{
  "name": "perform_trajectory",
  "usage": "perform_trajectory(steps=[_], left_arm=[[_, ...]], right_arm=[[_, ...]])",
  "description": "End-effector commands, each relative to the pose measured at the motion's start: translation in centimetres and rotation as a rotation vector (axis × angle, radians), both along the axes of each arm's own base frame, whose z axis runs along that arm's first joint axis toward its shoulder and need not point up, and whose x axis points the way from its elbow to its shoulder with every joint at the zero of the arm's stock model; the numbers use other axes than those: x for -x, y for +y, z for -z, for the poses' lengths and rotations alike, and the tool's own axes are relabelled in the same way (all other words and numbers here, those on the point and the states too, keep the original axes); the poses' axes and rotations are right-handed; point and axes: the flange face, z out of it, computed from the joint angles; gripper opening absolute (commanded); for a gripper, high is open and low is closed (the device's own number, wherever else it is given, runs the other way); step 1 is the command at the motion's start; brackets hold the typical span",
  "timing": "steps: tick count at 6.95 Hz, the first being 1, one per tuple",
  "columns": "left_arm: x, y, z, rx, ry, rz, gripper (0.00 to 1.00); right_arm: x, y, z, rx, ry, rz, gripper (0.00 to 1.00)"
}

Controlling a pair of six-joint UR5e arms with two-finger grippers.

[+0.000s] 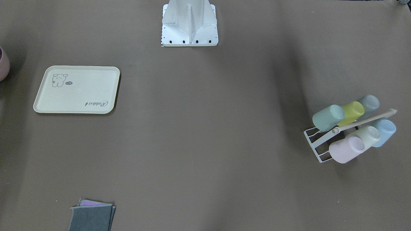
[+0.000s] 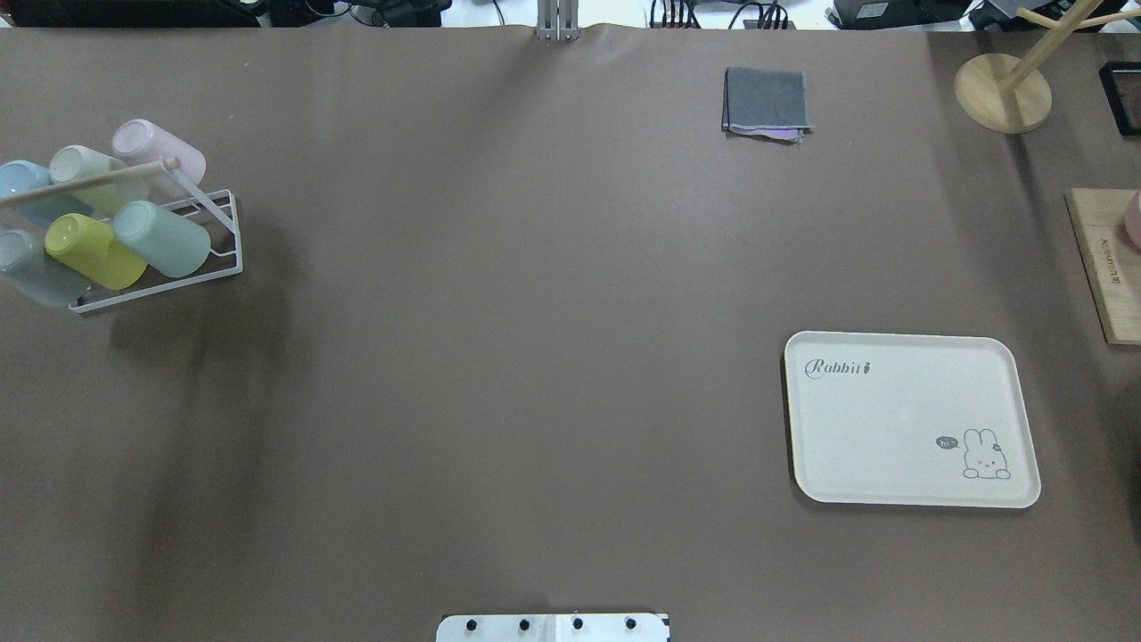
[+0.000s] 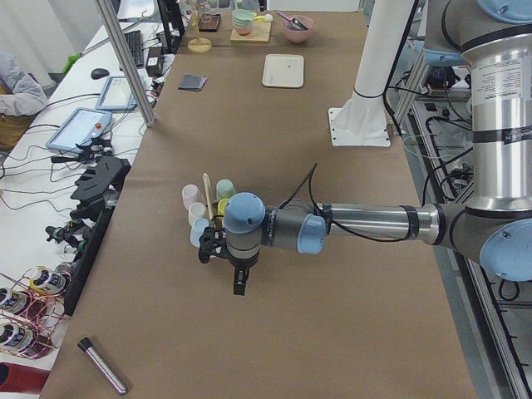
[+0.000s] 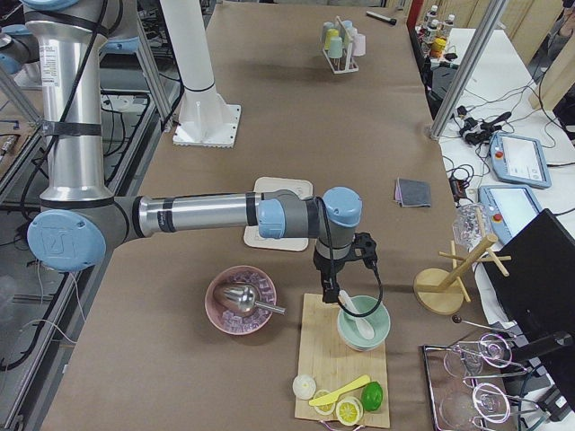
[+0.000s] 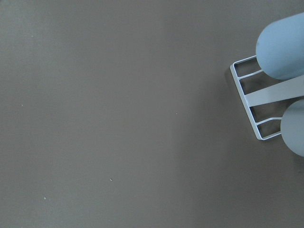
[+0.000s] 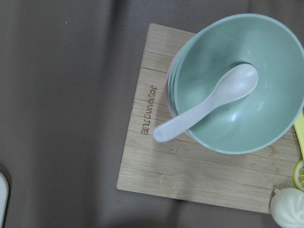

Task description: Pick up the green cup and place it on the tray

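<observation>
**Green cup on its rack, both arms parked away from it**

Front-facing view: you see the green cup (image 1: 328, 117) lying tilted on the white wire rack (image 1: 313, 138) at the frame's right, touching the yellow-green cup (image 1: 352, 112) beside it. It is stored on a slanted peg, so you will probably need to draw it off along that slant. The tray (image 1: 80, 93) lies bare at the left, well apart. No arm shows.

Overhead view: the sides swap, with the rack at upper left and the tray at lower right.

Exterior left view: the left arm reaches out level over the table with its wrist turned down. The left gripper (image 3: 239, 284) hangs over bare table just beside the rack. You cannot tell how its fingers stand.

Exterior right view: the right arm is also level. The right gripper (image 4: 331, 292) points down over a mint bowl (image 4: 364, 323) on a wooden board (image 4: 337, 373), far from the cup. Its finger state is unreadable here too.

Left wrist view: you get mostly bare table, with the rack's corner at the right edge and no fingers.

Right wrist view: you see the bowl with a white spoon (image 6: 209, 102), and no fingers.
</observation>
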Motion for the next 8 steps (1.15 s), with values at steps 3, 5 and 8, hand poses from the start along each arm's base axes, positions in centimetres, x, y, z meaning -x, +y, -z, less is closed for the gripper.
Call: perform_trajectory(steps=[3, 5, 8], left_arm=[[-0.1, -0.1, -1.8, 0.029, -0.004, -0.008, 0.98], [-8.7, -5.6, 6.9, -0.160, -0.054, -0.173, 0.98], [-19.2, -7.2, 21.0, -0.266, -0.298, -0.332, 0.98]], right_arm=[[-0.9, 0.3, -0.2, 0.032, -0.035, -0.022, 1.00], [-1.0, 0.3, -0.1, 0.027, -0.032, -0.021, 1.00], [-1.0, 0.3, -0.4, 0.033, -0.027, -0.023, 1.00]])
